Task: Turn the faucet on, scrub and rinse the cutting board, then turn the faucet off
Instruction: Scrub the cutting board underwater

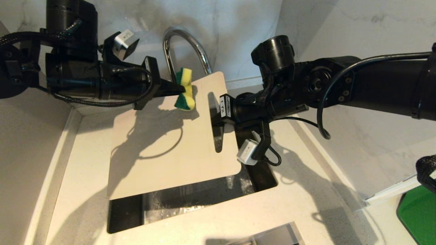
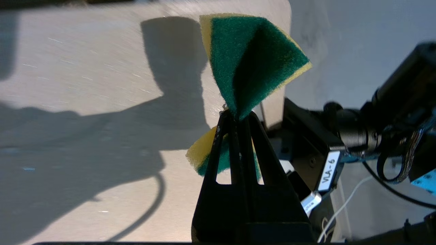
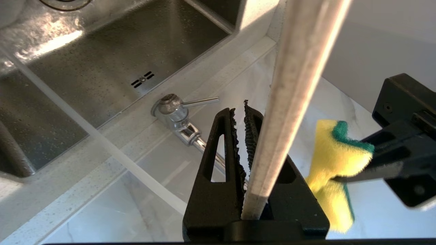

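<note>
Off-white cutting board (image 1: 163, 149) tilts over the sink (image 1: 190, 211), clamped by the right gripper (image 1: 218, 131); left gripper (image 1: 184, 90) pinches a sponge (image 1: 185, 89) close to it; faucet (image 1: 185, 47) behind.

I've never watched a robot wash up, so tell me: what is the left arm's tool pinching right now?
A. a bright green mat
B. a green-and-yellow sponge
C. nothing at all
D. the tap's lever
B: the left tool is shut on the green-and-yellow sponge, squeezing it at its middle close to the cutting board, while the right tool grips that board's edge.
</note>
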{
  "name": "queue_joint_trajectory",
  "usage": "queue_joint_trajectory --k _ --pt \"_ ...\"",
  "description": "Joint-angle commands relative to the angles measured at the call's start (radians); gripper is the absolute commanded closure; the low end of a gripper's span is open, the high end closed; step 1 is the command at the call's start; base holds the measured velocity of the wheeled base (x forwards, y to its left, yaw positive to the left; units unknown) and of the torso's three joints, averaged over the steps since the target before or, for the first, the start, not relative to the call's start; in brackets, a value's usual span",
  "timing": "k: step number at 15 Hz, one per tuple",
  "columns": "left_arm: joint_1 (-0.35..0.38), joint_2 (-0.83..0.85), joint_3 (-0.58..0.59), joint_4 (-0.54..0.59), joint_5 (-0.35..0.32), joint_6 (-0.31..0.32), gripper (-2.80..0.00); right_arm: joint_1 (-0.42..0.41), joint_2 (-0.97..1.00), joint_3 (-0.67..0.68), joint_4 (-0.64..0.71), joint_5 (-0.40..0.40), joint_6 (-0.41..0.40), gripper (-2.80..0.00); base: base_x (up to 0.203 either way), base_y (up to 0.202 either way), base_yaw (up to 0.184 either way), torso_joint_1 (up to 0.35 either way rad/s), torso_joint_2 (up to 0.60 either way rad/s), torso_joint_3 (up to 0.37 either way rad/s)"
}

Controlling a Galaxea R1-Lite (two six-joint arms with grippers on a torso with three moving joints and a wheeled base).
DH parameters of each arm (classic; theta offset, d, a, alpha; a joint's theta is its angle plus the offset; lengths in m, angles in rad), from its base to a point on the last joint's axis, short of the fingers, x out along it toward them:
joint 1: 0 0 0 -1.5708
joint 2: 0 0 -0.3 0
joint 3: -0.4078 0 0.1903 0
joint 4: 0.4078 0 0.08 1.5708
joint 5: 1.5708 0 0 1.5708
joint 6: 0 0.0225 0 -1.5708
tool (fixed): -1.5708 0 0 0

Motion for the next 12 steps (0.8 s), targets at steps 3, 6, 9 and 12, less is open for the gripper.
queue_joint_trajectory --k 3,6,9,12 --pt "-0.020 0.044 0.002 0.001 0.016 0.002 0.00 0.000 -0.003 0.002 0.002 0.003 -0.015 0.00 0.000 0.000 0.000 0.000 0.00 0.000" --pt "-0.003 0.059 0.009 0.003 0.033 0.003 0.00 0.000 -0.003 0.001 0.002 0.003 -0.014 0.00 0.000 0.000 0.000 0.000 0.00 0.000" --pt "0.026 0.087 0.012 0.005 0.034 0.026 0.00 0.000 -0.004 0.001 0.002 0.003 -0.014 0.00 0.000 0.000 0.000 0.000 0.00 0.000" --pt "0.073 0.124 0.017 0.003 0.036 0.060 0.00 0.000 -0.006 0.001 0.002 0.003 -0.014 0.00 0.000 0.000 0.000 0.000 0.00 0.000"
